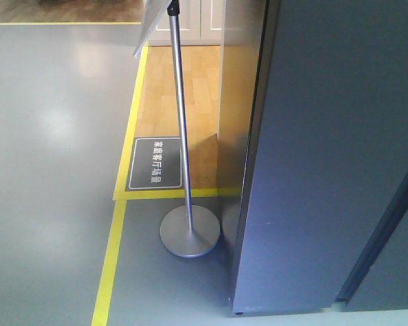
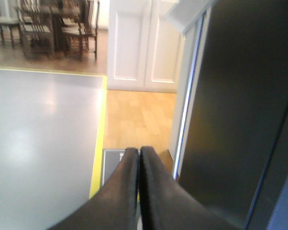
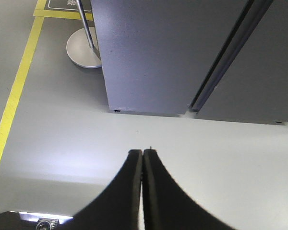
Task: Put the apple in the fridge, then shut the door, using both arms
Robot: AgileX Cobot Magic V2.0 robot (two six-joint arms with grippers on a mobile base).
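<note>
Ahead and to the right of both pinched-shut, empty hands, left hand (image 2: 138,152) and right hand (image 3: 142,153), the fridge (image 1: 326,156) stands tall with its dark front shut, nearer the left; no apple is in view.

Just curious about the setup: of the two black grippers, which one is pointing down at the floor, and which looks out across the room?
The right gripper points down at the grey floor before the fridge. The left gripper faces the white doors and chairs.

Sign stand (image 1: 189,231) beside yellow floor tape (image 1: 110,265).
</note>
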